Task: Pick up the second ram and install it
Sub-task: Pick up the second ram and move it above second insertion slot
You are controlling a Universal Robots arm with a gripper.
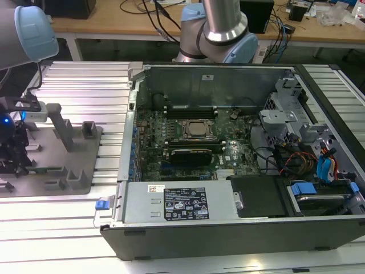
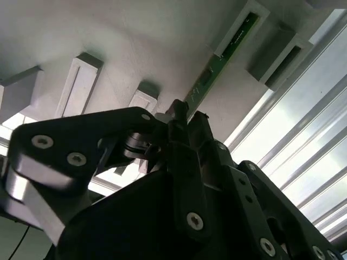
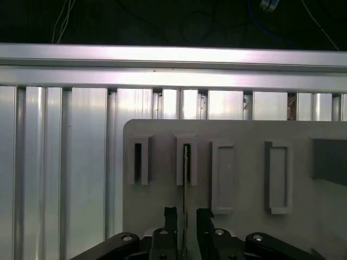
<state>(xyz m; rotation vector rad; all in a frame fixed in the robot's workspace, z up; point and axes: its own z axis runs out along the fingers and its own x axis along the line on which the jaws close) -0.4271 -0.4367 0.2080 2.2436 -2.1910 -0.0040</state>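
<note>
Straddling the ram (image 3: 185, 190), the gripper (image 3: 186, 212) hangs slightly open and grips nothing, a gap either side, while the ram stands on edge in a tray (image 3: 244, 132) slot, its long axis running straight between the jaws.

**Colour rundown, hand area and chassis**

Hand (image 3: 186, 213): matte black, silver screw heads. Second ram (image 2: 218, 60) between its fingers: green board with darker patches. Tray (image 3: 244, 132) under the hand: plain flat grey, slots shadowed darker. Bench (image 3: 54, 173) beyond the tray: bright silver, ribbed in parallel stripes. Arm (image 1: 222, 17): silver tube, pale blue joint caps. Well away from the hand, computer case (image 1: 228, 237): dark grey shell. Motherboard (image 1: 151, 142) green, processor (image 1: 197, 129) silver-capped, latches (image 1: 305, 188) blue, label (image 1: 185, 205) black with white print, wires (image 1: 291, 157) red and orange.
</note>
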